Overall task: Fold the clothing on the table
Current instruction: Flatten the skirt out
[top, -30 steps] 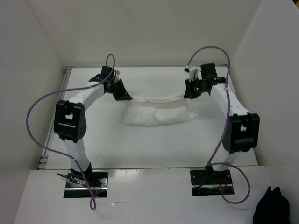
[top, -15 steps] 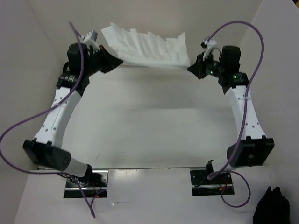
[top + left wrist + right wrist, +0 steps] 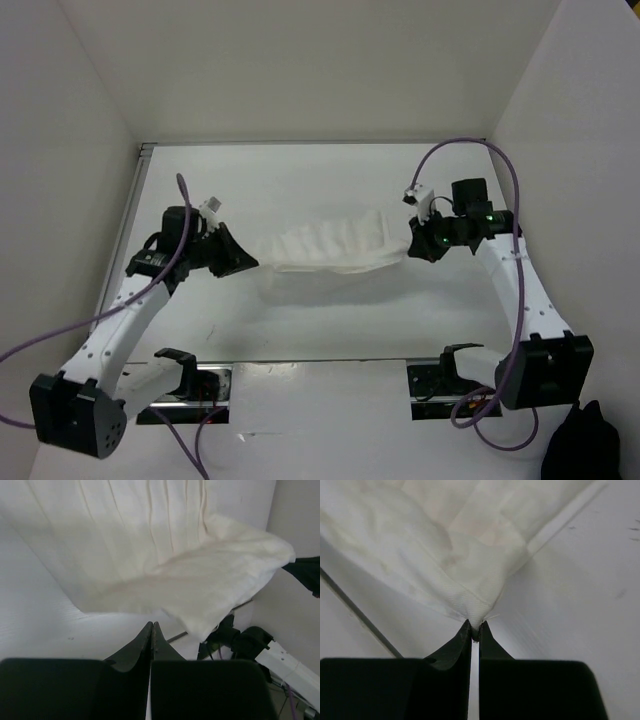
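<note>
While the clothing [image 3: 325, 245] hangs from my right gripper only, over the middle of the table [image 3: 330, 325], it sags slightly toward the near side and throws a soft shadow below; whether its lowest fold touches the surface I cannot tell; my right gripper [image 3: 412, 240] is pinched shut on one corner, the fabric drawn to a point right at the fingertips [image 3: 465, 636]; my left gripper [image 3: 243, 262] is closed too, fingers flat together, and from above the garment's left end seems to reach its tips, though my own wrist view shows the hem just past them, not held; my left arm [image 3: 120, 325] lies low, elbow out at the near left, wrist aimed right; my right arm [image 3: 520, 290] has its elbow at the near right, forearm slanting to the far left; purple cables [image 3: 505, 175] loop off both; white walls [image 3: 300, 70] close in the left, far and right sides; a black bundle [image 3: 585, 445] sits at the near right, well apart; the cloth is thin, soft, white, creased in parallel ridges; the table is matte.
</note>
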`<state>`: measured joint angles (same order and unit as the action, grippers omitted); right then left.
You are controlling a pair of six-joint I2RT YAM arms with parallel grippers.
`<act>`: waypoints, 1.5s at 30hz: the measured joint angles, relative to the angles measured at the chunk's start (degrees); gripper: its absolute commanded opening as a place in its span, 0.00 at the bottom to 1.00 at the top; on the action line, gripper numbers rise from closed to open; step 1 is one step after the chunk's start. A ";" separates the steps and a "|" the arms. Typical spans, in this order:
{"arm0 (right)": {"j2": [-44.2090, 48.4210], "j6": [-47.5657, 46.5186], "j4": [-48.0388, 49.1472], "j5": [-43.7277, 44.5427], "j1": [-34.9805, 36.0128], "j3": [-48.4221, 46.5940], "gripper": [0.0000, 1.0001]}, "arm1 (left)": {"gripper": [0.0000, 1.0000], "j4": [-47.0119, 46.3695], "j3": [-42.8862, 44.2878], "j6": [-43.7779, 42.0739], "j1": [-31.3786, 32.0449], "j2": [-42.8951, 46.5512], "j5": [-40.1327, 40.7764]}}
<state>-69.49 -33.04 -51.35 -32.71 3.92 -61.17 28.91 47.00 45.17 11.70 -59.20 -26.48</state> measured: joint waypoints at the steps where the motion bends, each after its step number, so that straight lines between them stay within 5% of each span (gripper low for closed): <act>1: 1.51 -1.31 -1.64 2.10 -0.63 -0.52 0.00 | 0.00 1.20 0.00 0.02 -0.74 2.51 0.83; 14: 4.42 -8.20 -12.66 10.40 -2.58 -3.32 0.00 | 0.05 10.73 -3.52 2.54 -2.29 12.57 2.56; 26: -0.90 -7.34 -12.66 9.05 -2.47 -4.20 0.00 | 0.09 9.68 -3.50 3.13 -1.77 11.28 2.47; 29: -1.84 -4.83 -10.71 9.05 -2.29 -4.66 0.00 | 0.21 8.22 -3.50 2.95 -0.72 9.31 2.73; 31: -2.32 -2.25 -8.02 10.08 -2.05 -4.66 0.00 | 0.38 6.21 -3.39 2.78 1.05 7.04 2.56; 33: -3.23 0.26 -5.01 11.45 -1.92 -4.66 0.00 | 0.40 3.80 -2.91 2.73 3.61 3.45 1.88; 35: -4.81 2.25 -2.36 12.66 -1.92 -4.66 0.00 | 0.23 1.81 -0.83 2.54 7.10 -2.32 0.96; 36: -5.73 3.23 -1.22 13.09 -1.92 -4.66 0.00 | 0.00 0.57 1.01 1.95 9.16 -6.60 0.50; 45: -7.96 7.52 3.48 15.45 -1.92 -4.83 0.00 | 0.00 -2.12 15.74 -2.01 23.71 -36.83 1.88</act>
<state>-77.45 -25.52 -47.88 -17.26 2.00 -66.00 26.79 62.74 43.16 35.42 -96.03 -24.60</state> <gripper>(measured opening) 0.045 0.000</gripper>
